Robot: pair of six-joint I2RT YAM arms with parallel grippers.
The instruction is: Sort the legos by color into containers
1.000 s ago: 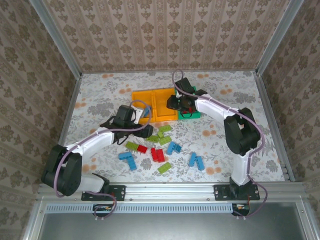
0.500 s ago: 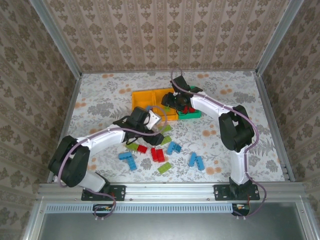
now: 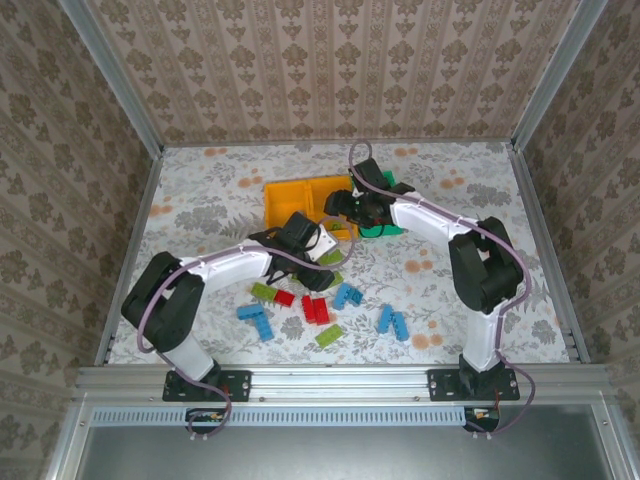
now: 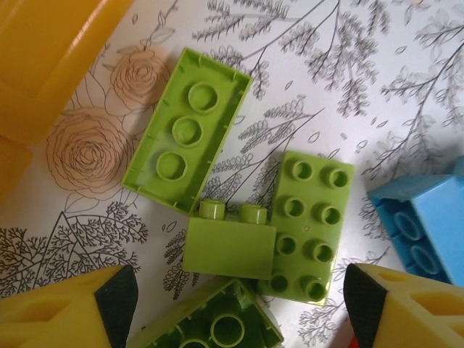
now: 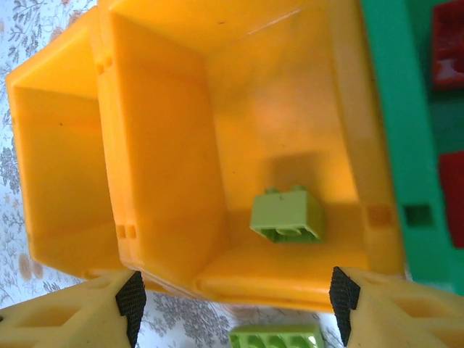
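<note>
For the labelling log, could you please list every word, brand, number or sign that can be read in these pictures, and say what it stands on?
No text can be read anywhere.
Lime green bricks: the studs show no legible mark in the left wrist view.
Orange-yellow bin and green bin: plain plastic, no lettering.
Table cover: printed flowers and leaves, no words or numbers.

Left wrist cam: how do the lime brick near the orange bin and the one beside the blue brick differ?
Near the orange bin, the first lime brick lies underside up, showing three tubes; beside the blue brick, the second lime brick lies studs up, eight showing. The first slants across the view; the second barely. Both are lime, similar in size, flat on the table.
</note>
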